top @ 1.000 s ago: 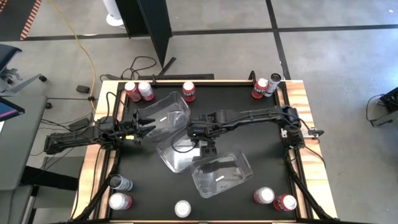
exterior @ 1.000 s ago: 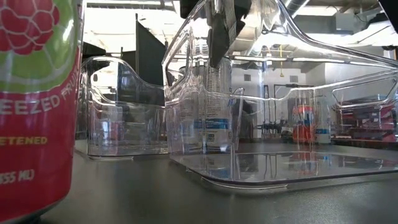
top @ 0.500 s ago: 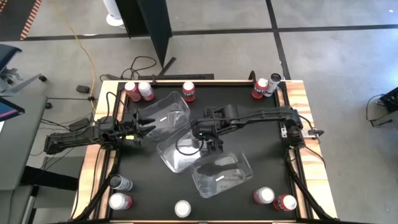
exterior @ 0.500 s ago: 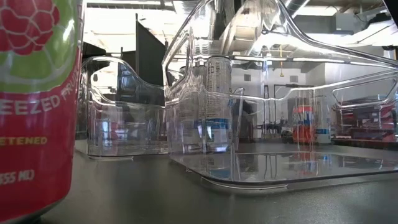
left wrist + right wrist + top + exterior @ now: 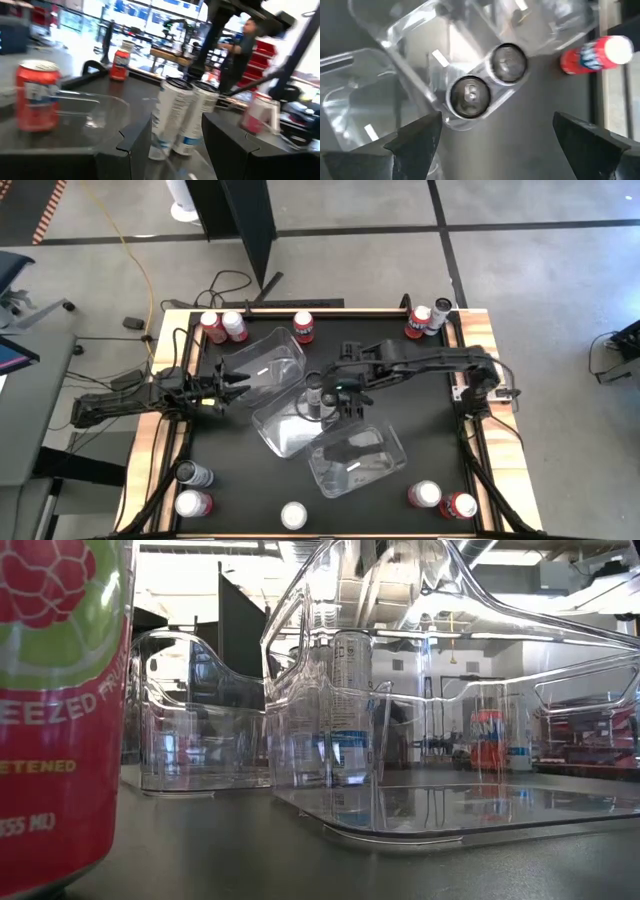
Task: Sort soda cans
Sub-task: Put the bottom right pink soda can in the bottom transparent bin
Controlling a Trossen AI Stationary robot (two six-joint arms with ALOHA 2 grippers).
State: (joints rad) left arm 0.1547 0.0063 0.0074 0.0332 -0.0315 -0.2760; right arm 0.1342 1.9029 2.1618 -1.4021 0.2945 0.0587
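Two pale soda cans with silver tops stand upright, side by side, in a corner of the middle clear tub. The left wrist view shows them through plastic, and the low view shows one. My right gripper hangs open above them, touching nothing. My left gripper is open at the near left corner of the far clear tub. More cans stand along the table's edges. My left gripper has its fingers level at the far tub's wall. I cannot tell whether they touch it.
A third clear tub lies near the right gripper. Red cans stand at the far left, far right, near left and near right. One red can fills the low view's left.
My right gripper has risen out of the middle tub and drawn slightly toward the table's far right, staying open. The can it stood over remains upright in the tub beside the other.
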